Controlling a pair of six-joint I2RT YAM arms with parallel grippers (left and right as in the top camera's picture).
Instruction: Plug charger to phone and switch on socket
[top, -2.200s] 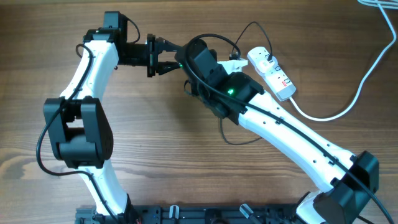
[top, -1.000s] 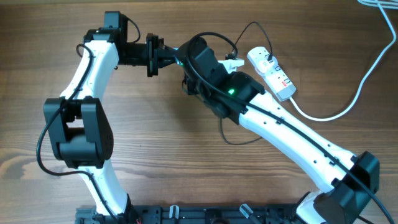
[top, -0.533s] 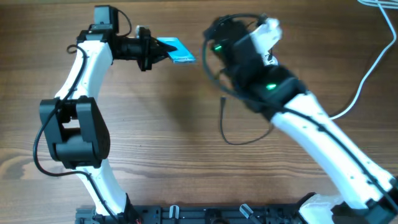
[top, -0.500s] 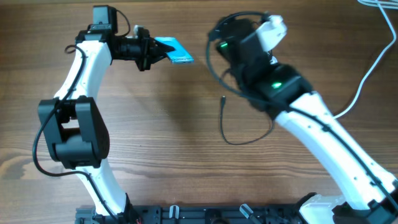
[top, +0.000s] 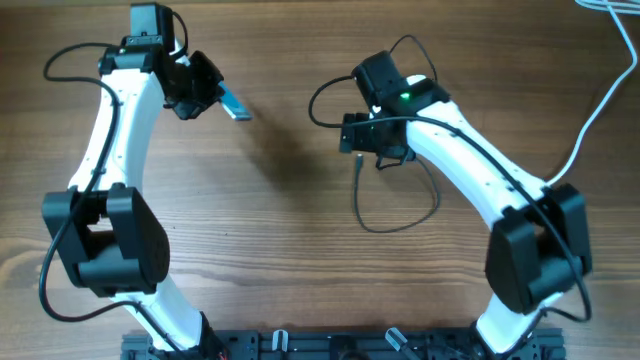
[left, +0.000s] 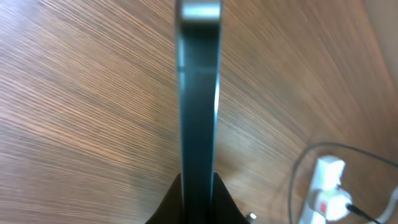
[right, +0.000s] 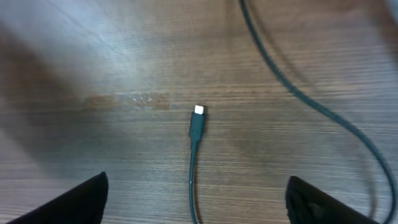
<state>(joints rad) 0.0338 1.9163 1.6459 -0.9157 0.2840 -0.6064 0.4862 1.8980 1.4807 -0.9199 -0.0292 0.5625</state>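
Observation:
My left gripper (top: 205, 92) at the far left is shut on the phone (top: 235, 103), whose cyan screen shows above the table. In the left wrist view the phone (left: 198, 93) stands edge-on, clamped between the dark fingers (left: 177, 202). The charger (top: 358, 190), a thin black cable, loops over the table's middle. Its connector tip (right: 197, 121) lies free on the wood. My right gripper (top: 365, 140) hovers over that tip, open wide, with nothing between its fingers (right: 87, 199). The socket (left: 326, 190) shows white with a red switch in the left wrist view; in the overhead view my right arm covers it.
A thick white cord (top: 590, 110) curves along the far right of the wooden table (top: 250, 230). The black cable's loop (top: 410, 222) lies under my right forearm. The arm bases stand at the front edge.
My left arm has swung left, carrying the phone away from the middle. My right gripper has opened and moved down-right; it now hangs over the connector tip on the table.

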